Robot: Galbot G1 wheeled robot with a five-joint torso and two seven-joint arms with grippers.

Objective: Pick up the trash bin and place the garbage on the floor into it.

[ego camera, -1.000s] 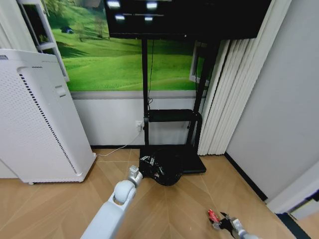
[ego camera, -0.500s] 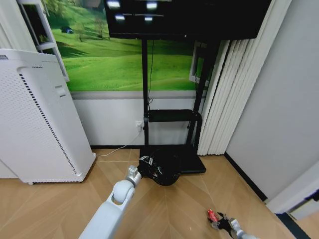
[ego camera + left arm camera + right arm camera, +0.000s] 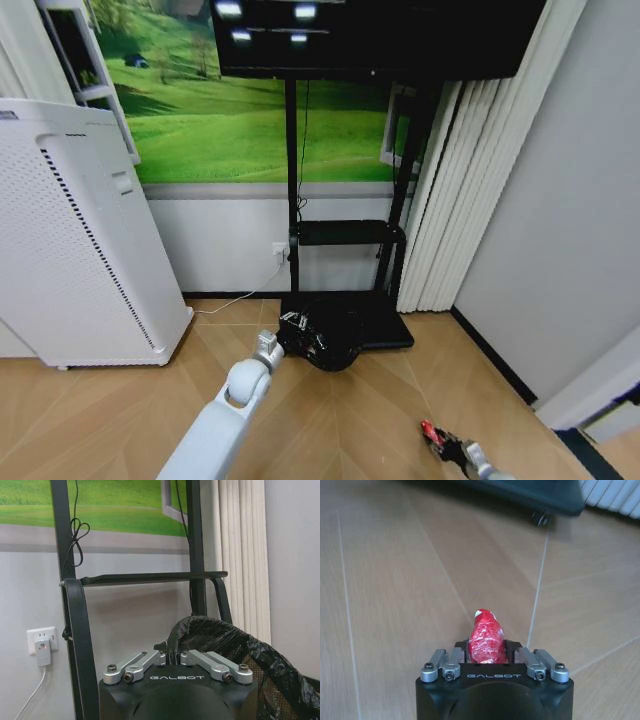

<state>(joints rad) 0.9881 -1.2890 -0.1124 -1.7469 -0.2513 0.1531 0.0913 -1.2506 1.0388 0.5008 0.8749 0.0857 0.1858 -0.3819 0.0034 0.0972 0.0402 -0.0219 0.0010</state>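
Observation:
The black wire-mesh trash bin (image 3: 325, 340), lined with a black bag, sits tilted in front of the TV stand's base. My left gripper (image 3: 288, 336) is shut on its rim. The left wrist view shows that gripper (image 3: 171, 656) pinching the bag-covered rim of the bin (image 3: 225, 642). Low at the right, my right gripper (image 3: 455, 448) is shut on a red-and-white wrapper (image 3: 430, 434), a piece of the garbage. In the right wrist view the wrapper (image 3: 486, 639) stands up between the gripper's (image 3: 487, 652) fingers over the parquet floor (image 3: 395, 580).
A tall white perforated appliance (image 3: 70, 230) stands at the left. The black TV stand (image 3: 345, 232) and its flat base (image 3: 388, 328) are right behind the bin. White curtains (image 3: 450, 190) and a grey wall (image 3: 560, 220) close the right side. Bare floor (image 3: 120, 420) lies between the arms.
The bin has shifted slightly left in my left gripper. My right gripper has closed on the wrapper.

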